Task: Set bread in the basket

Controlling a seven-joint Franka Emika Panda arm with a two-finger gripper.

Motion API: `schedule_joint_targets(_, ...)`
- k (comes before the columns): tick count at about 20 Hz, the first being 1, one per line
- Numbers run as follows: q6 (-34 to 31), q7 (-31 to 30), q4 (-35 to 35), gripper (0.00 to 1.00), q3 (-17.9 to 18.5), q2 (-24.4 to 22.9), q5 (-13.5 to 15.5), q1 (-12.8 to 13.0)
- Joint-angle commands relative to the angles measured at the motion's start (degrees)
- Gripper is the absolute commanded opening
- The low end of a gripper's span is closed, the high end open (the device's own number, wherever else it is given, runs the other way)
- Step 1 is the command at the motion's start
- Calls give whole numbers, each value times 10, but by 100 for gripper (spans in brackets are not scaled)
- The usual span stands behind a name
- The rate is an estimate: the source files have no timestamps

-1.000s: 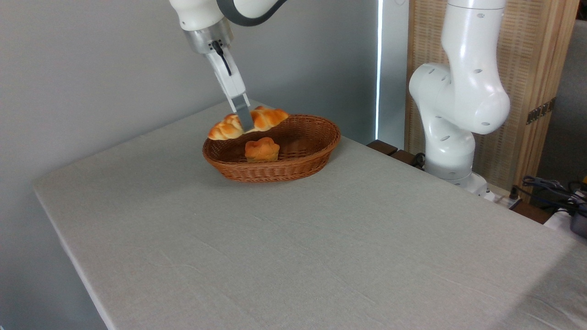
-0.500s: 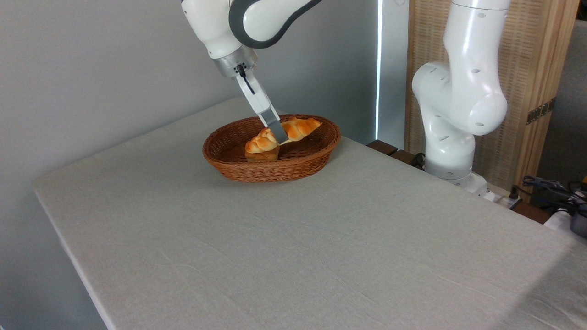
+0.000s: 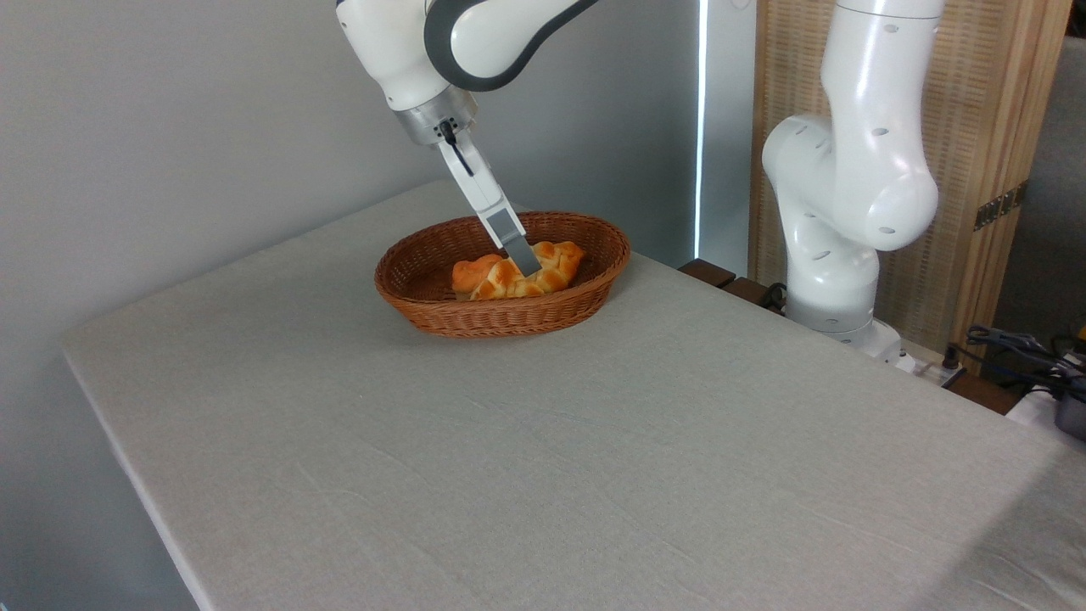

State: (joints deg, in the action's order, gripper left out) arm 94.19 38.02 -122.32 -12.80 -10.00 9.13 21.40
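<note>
Bread [image 3: 543, 270] lies low inside basket [image 3: 517, 316] on tabletop [image 3: 543, 475], next to small orange bun [image 3: 468, 273]. Claw [image 3: 528, 265] at loaf's mid; can't tell if pinching or spread.

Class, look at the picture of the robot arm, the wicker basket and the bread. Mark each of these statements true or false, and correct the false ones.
1. The braided loaf lies on the cloth outside the basket. False: it sits low inside the basket.
2. The gripper reaches down into the basket at the loaf. True.
3. A smaller plain orange bread piece is in the basket too, left of the loaf. True.
4. There are two baskets on the table. False: only one is in view.
5. The basket is square and white. False: it is oval, woven and reddish-brown.
</note>
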Motion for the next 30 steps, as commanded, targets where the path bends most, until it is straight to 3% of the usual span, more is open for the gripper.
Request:
schedule_joint_targets(1,-11,0,38,100,27,-3,-4,1)
schedule_joint_targets(4,-17,1,105,100,60,0,2,-18)
schedule_joint_targets(7,-20,7,165,100,58,5,9,-78)
schedule_joint_targets(12,-21,6,319,100,53,80,10,-162)
schedule_joint_targets(17,-63,29,349,100,54,88,5,-210)
schedule_joint_targets(19,-64,51,349,100,60,85,1,-212)
schedule_joint_targets(23,-65,36,350,100,62,88,-34,-219)
schedule_joint_targets(24,-65,36,350,100,84,87,-36,-213)
schedule_joint_targets(26,-65,36,350,99,165,83,-36,-153)
schedule_joint_targets(27,-65,35,350,99,177,84,-33,-151)
schedule_joint_targets(30,-55,4,350,95,149,98,-42,-154)
